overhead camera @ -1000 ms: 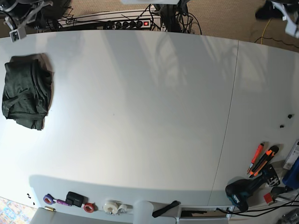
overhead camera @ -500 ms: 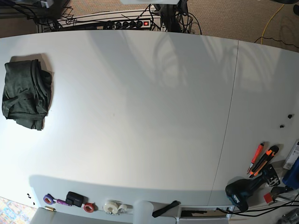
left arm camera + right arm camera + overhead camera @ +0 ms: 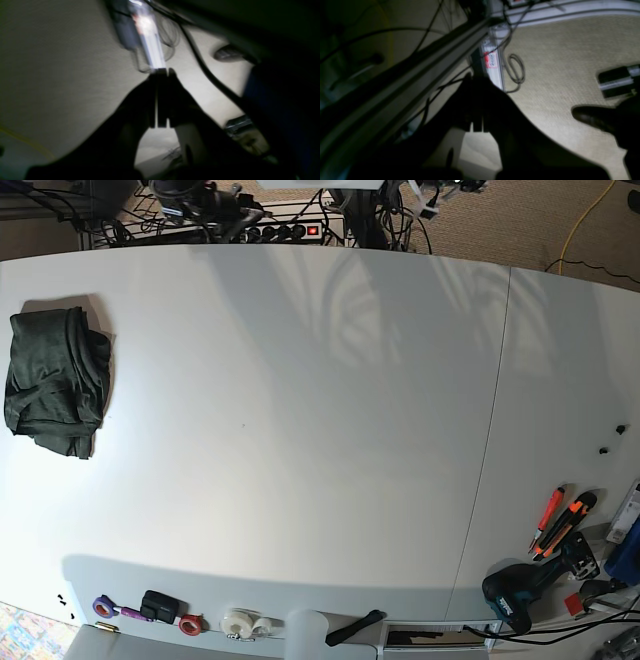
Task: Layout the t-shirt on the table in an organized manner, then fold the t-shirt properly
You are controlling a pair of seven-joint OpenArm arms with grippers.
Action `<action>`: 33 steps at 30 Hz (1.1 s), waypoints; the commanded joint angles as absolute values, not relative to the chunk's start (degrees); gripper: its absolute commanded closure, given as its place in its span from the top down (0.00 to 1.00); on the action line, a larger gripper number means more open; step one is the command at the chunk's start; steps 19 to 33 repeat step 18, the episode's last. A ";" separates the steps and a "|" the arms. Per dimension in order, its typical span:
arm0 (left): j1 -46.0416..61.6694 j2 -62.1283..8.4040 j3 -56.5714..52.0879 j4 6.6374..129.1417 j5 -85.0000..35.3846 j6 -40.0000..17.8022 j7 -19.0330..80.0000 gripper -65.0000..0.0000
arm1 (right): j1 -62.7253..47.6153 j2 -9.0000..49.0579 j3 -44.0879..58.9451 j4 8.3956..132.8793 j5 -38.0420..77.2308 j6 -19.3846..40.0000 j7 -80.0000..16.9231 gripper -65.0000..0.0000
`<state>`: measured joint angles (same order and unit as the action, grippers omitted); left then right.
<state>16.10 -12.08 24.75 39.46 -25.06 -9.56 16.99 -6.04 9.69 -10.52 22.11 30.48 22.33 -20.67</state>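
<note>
While you scan, note: left gripper [image 3: 160, 72] closed, empty; right gripper [image 3: 477, 82] closed, empty, both off table [image 3: 320, 380]. T-shirt [image 3: 55, 380] folded at table's left edge. No legible writing anywhere.

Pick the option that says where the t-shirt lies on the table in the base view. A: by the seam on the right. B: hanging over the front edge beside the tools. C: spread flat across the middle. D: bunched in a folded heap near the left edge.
D: the t-shirt sits as a compact folded heap at the left edge of the table, far from the seam.
</note>
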 commanded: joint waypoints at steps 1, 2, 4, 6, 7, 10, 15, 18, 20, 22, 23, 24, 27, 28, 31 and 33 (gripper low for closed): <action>15.90 -10.74 24.99 39.38 -25.67 -8.71 15.49 0.00 | -6.33 9.89 -10.46 22.11 30.35 20.23 -20.73 0.00; 15.42 -10.44 24.95 38.98 -25.56 -7.75 14.90 0.00 | -6.33 9.41 -10.46 22.11 30.33 17.76 -20.62 0.00; 14.74 -10.17 24.95 38.74 -24.34 -5.82 13.91 0.00 | -6.33 8.86 -10.46 22.13 30.35 13.15 -20.60 0.00; 14.24 -10.24 24.93 38.74 -22.13 -3.57 13.85 0.00 | -6.33 8.91 -10.46 22.13 30.35 10.07 -20.62 0.00; 14.09 -10.33 24.93 38.74 -21.17 -2.22 13.65 0.00 | -6.33 8.99 -10.46 22.13 30.35 8.75 -20.58 0.00; 13.98 -10.31 24.93 38.79 -20.56 1.72 12.32 0.00 | -6.33 9.41 -10.46 22.41 30.37 8.05 -20.75 0.00; 14.00 -10.31 24.95 38.81 -20.53 2.59 11.97 0.00 | -6.35 9.76 -10.46 25.19 30.37 8.10 -22.41 0.00; 13.98 -10.31 24.95 38.85 -20.53 2.59 11.97 0.00 | -6.37 10.04 -10.46 27.49 30.39 8.10 -22.52 0.00; 13.98 -10.31 24.95 38.85 -20.53 2.59 11.97 0.00 | -6.37 10.04 -10.46 27.49 30.39 8.10 -22.52 0.00; 13.98 -10.31 24.95 38.85 -20.53 2.59 11.97 0.00 | -6.37 10.04 -10.46 27.49 30.39 8.10 -22.52 0.00; 13.98 -10.31 24.95 38.85 -20.53 2.59 11.97 0.00 | -6.37 10.04 -10.46 27.49 30.39 8.10 -22.52 0.00; 13.98 -10.31 24.95 38.85 -20.53 2.59 11.97 0.00 | -6.37 10.04 -10.46 27.49 30.39 8.10 -22.52 0.00; 13.98 -10.31 24.95 38.85 -20.53 2.59 11.97 0.00 | -6.37 10.04 -10.46 27.49 30.39 8.10 -22.52 0.00; 13.98 -10.31 24.95 38.85 -20.53 2.59 11.97 0.00 | -6.37 10.04 -10.46 27.49 30.39 8.10 -22.52 0.00; 13.98 -10.31 24.95 38.85 -20.53 2.59 11.97 0.00 | -6.37 10.04 -10.46 27.49 30.39 8.10 -22.52 0.00; 13.98 -10.31 24.95 38.85 -20.53 2.59 11.97 0.00 | -6.37 10.04 -10.46 27.49 30.39 8.10 -22.52 0.00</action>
